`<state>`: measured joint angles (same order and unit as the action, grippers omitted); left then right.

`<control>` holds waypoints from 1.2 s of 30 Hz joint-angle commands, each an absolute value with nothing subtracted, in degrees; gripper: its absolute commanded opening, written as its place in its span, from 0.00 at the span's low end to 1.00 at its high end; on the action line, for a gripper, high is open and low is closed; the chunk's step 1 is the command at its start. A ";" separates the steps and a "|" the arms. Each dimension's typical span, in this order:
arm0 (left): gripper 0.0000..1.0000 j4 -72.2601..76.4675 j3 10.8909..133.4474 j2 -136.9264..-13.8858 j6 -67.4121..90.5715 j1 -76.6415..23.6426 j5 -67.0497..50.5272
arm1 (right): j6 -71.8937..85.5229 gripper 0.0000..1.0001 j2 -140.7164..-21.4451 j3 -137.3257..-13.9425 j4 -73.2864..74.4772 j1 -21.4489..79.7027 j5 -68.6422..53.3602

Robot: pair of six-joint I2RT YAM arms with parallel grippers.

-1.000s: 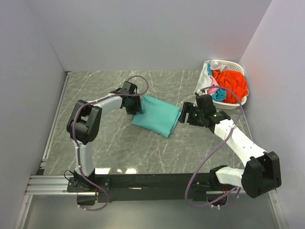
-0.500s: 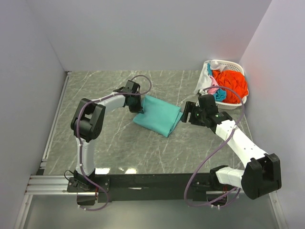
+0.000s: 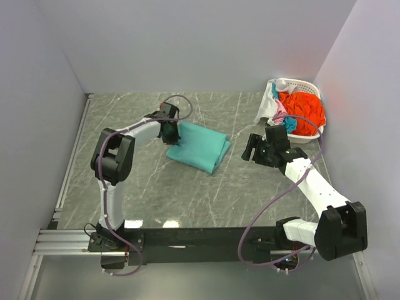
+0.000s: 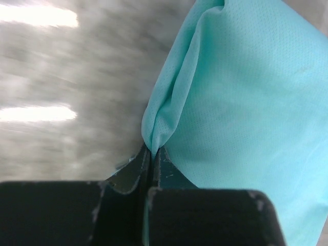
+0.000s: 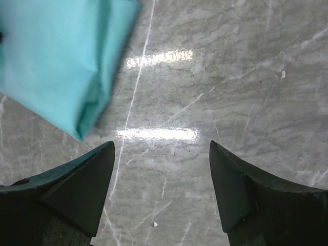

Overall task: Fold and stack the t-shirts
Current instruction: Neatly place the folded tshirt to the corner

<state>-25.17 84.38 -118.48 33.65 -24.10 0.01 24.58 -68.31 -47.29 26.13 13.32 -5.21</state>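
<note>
A folded teal-green t-shirt (image 3: 197, 147) lies on the grey marble table in the middle. My left gripper (image 3: 170, 132) is shut on its left edge; the left wrist view shows the teal cloth (image 4: 246, 97) pinched between the closed fingers (image 4: 128, 174). My right gripper (image 3: 251, 149) is open and empty, just right of the shirt and apart from it. The right wrist view shows the shirt's corner (image 5: 61, 66) at upper left and bare table between the fingertips (image 5: 87, 174). Orange-red (image 3: 304, 111), pink, white and blue shirts are heaped in the basket.
The white latticed basket (image 3: 304, 86) stands at the back right corner against the right wall. Grey walls close in the table on the left, back and right. A metal rail runs along the table's left edge (image 3: 74, 156).
My left gripper has dragged the teal shirt a little to the left. My right gripper has drawn back to the right, away from the shirt's right edge.
</note>
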 commanded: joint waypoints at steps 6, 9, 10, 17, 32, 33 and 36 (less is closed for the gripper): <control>0.01 -27.86 88.41 -120.32 26.47 -13.37 4.22 | 23.29 0.81 -68.29 -46.67 23.64 10.82 -7.20; 0.01 -27.07 88.77 -120.06 23.57 -9.76 4.13 | 23.29 0.81 -68.90 -46.58 23.38 9.94 -7.99; 0.01 -26.81 88.68 -119.88 22.86 -8.02 4.57 | 23.20 0.80 -69.08 -46.50 23.29 9.76 -8.17; 0.01 -27.25 91.31 -120.23 20.56 2.44 6.68 | 23.03 0.80 -70.84 -46.58 23.20 7.74 -9.05; 0.01 -32.96 114.07 -134.02 23.47 19.95 7.55 | 22.59 0.80 -75.76 -50.62 25.49 5.71 -8.27; 0.01 -33.05 115.21 -134.82 22.34 19.95 7.56 | 22.41 0.80 -75.76 -51.06 25.75 5.80 -7.65; 0.00 -31.65 117.68 -136.49 20.92 20.04 7.03 | 22.33 0.80 -76.11 -51.24 25.93 5.71 -7.56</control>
